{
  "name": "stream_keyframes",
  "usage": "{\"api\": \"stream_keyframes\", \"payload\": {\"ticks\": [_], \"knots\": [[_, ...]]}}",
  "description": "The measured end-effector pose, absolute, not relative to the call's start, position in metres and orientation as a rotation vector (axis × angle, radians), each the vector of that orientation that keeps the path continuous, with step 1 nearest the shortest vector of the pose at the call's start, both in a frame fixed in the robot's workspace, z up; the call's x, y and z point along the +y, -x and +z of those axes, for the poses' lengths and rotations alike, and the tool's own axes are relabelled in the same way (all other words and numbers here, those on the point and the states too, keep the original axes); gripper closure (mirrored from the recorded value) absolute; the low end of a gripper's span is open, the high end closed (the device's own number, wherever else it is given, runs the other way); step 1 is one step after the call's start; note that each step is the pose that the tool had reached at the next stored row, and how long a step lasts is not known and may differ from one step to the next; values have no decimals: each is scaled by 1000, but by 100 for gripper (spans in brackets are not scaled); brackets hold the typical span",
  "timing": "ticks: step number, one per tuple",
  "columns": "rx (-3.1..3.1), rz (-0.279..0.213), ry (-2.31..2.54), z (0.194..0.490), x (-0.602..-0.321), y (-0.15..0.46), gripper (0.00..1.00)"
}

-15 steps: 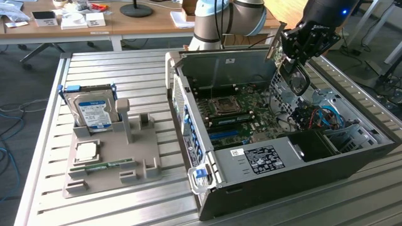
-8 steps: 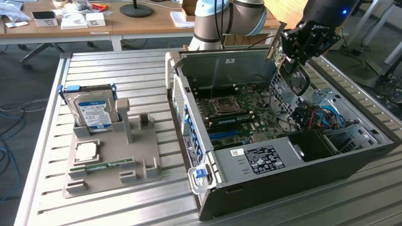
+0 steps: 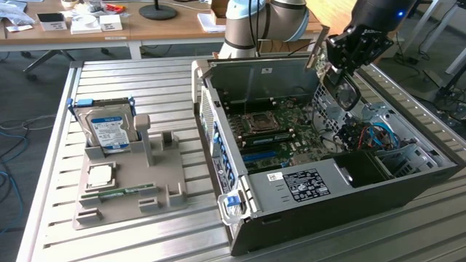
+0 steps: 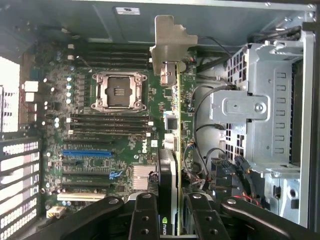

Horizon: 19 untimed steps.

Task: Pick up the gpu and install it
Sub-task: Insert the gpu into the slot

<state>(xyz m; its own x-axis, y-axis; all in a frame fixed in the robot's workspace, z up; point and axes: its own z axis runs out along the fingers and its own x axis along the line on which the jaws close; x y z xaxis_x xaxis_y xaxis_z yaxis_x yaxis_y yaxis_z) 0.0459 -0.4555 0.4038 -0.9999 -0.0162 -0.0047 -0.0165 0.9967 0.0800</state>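
Your end effector (image 4: 172, 212) clamps the gpu (image 4: 170, 170) edge-on over the motherboard (image 4: 120, 130) inside the open computer case (image 3: 328, 218).

Black gpu (image 4: 169, 175) upright, edge-on over motherboard (image 4: 100, 130)

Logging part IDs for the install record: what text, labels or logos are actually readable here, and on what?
"DELL": turned sideways, on the motherboard; small, so a likely reading.
Green-white logo mark: on the gpu gripped in the hand; no letters legible.
Hard drive label: too small to read.
Black case sticker: too small to read.
White case sticker: too small to read.
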Motion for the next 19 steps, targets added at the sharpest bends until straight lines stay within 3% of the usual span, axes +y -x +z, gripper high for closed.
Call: {"api": "stream_keyframes", "payload": {"ticks": [19], "knots": [[3111,125,470,403,-455,-46,73]]}}
